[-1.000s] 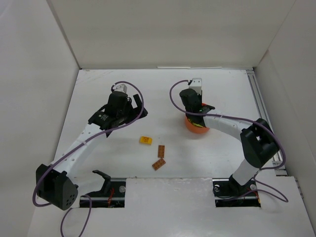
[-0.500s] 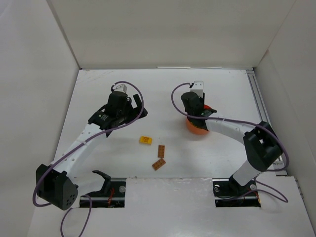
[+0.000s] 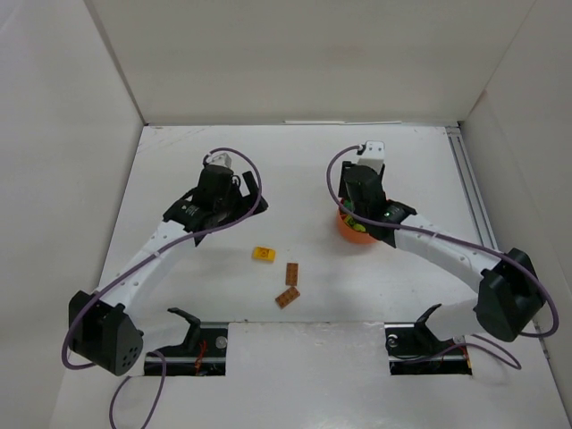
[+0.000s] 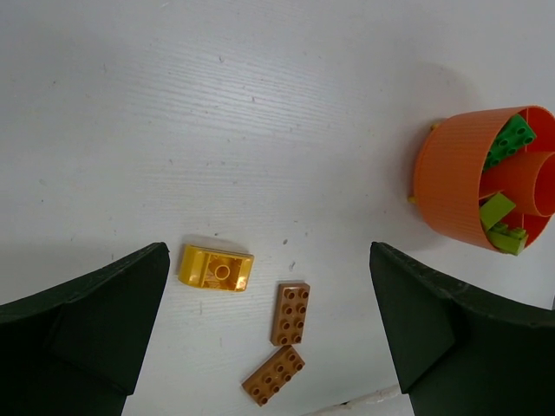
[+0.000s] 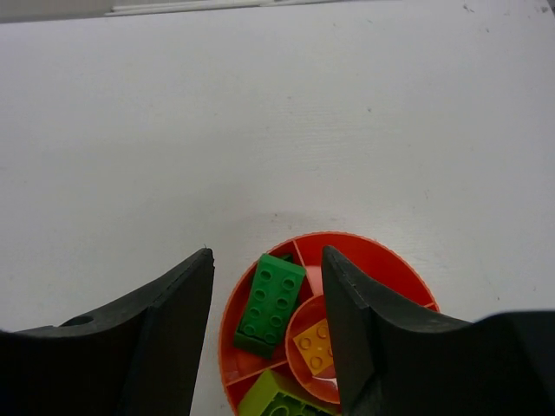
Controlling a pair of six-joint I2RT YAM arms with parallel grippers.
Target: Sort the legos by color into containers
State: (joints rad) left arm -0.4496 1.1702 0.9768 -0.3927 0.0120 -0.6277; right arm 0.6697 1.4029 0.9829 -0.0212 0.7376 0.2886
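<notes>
The orange-red bowl (image 3: 357,230) sits at centre right, also in the left wrist view (image 4: 451,186) and right wrist view (image 5: 395,273). It holds a green brick (image 5: 271,302) and a lime brick (image 5: 277,400), with an orange brick (image 5: 316,346) in its centre cup. My right gripper (image 5: 267,260) hovers open and empty above the bowl. A yellow brick (image 3: 264,254) (image 4: 216,268) and two brown bricks (image 3: 291,273) (image 4: 290,314), (image 3: 287,297) (image 4: 272,374) lie on the table. My left gripper (image 4: 269,286) is open and empty, high above them.
White walls enclose the table on the left, back and right. A rail (image 3: 474,201) runs along the right edge. The arm bases stand at the near edge (image 3: 103,340) (image 3: 429,335).
My right arm has swung its elbow out to the right and the gripper has shifted slightly right over the bowl. The left arm and loose bricks have not moved.
</notes>
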